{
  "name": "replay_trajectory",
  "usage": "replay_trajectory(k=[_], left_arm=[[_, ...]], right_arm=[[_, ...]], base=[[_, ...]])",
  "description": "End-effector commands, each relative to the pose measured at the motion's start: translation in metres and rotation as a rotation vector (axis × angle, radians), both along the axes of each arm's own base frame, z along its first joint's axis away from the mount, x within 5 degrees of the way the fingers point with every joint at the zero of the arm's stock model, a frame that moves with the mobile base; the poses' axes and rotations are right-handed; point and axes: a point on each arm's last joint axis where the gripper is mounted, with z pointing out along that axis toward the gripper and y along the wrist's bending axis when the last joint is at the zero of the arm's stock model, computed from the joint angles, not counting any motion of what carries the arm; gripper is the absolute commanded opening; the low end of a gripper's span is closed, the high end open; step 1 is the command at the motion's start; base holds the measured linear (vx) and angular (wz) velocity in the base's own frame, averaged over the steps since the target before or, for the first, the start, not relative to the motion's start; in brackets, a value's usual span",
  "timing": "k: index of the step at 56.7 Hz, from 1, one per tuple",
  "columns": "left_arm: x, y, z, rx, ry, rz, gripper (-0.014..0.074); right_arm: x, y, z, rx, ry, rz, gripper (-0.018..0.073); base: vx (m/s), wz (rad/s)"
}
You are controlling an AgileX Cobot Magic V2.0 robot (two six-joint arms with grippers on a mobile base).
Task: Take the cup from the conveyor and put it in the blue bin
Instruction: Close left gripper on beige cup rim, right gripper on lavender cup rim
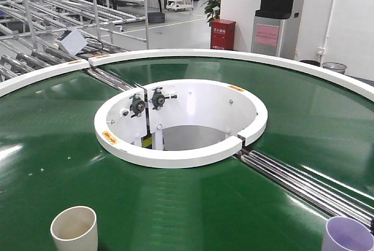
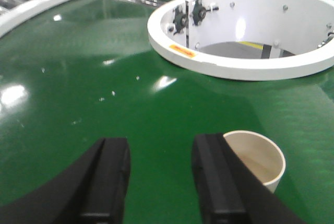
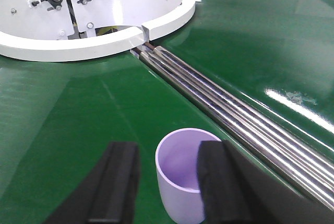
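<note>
Front view: wide ring-shaped dark green conveyor belt (image 1: 52,145) around a white-rimmed central well (image 1: 175,157). Two cups stand upright, mouths up, on the camera side of the well: a cream plastic cup (image 1: 74,227) off to its left, a lavender plastic cup (image 1: 347,234) off to its right. No blue bin in sight; neither gripper shows here. Left wrist view: left gripper (image 2: 160,179) spread wide, nothing between its black fingers; the cream cup (image 2: 258,161) sits outside the right-hand finger, partly hidden behind it, well short of the well. Right wrist view: right gripper (image 3: 167,182) also spread and empty, but the lavender cup (image 3: 180,164) stands beyond the gap, crowding the right-hand finger, beside the steel rollers (image 3: 235,114) running out from the well. Judgement: right arm is better placed; a slight sideways centring and a reach forward, then close.
</note>
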Motion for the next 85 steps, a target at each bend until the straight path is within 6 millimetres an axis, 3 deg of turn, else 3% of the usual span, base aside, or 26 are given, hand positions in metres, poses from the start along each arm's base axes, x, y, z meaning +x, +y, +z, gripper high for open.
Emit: replay_trajectory(k=[1, 9, 26, 35, 48, 59, 67, 76, 85], left_arm=[[0.010, 0.000, 0.012, -0.015, -0.066, 0.008, 0.0453], [0.032, -0.004, 0.008, -0.011, 0.118, -0.021, 0.0453], [0.104, -0.028, 0.031, 0.105, 0.342, -0.175, 0.0453], [0.146, -0.034, 0.024, 0.087, 0.471, -0.193, 0.0453], [0.188, -0.040, -0.004, 0.062, 0.613, -0.210, 0.0453], [0.203, -0.042, -0.040, 0.048, 0.724, -0.213, 0.0453], [0.208, -0.045, -0.056, 0.011, 0.772, -0.216, 0.0453], [0.211, -0.045, -0.063, 0.006, 0.789, -0.215, 0.0433], [0.211, -0.045, -0.063, 0.006, 0.785, -0.214, 0.0313]], right_arm=[[0.003, 0.000, 0.020, 0.003, -0.120, 0.002, 0.0430], [0.003, 0.000, 0.020, 0.003, -0.122, 0.002, 0.0432], [0.003, 0.000, 0.020, 0.003, -0.121, 0.002, 0.0432], [0.003, 0.000, 0.020, 0.002, -0.121, 0.003, 0.0432], [0.003, 0.000, 0.020, 0.001, -0.121, 0.003, 0.0432], [0.003, 0.000, 0.019, -0.006, -0.115, 0.005, 0.0432], [0.003, 0.000, 0.016, -0.002, -0.081, 0.002, 0.0432], [0.013, 0.000, 0.013, 0.053, 0.194, -0.044, 0.0432], [0.037, -0.016, 0.033, 0.050, 0.404, -0.164, 0.0432]], base=[[0.00, 0.00], [0.00, 0.00], [0.00, 0.00], [0.00, 0.00], [0.00, 0.00], [0.00, 0.00], [0.00, 0.00], [0.00, 0.00], [0.00, 0.00]])
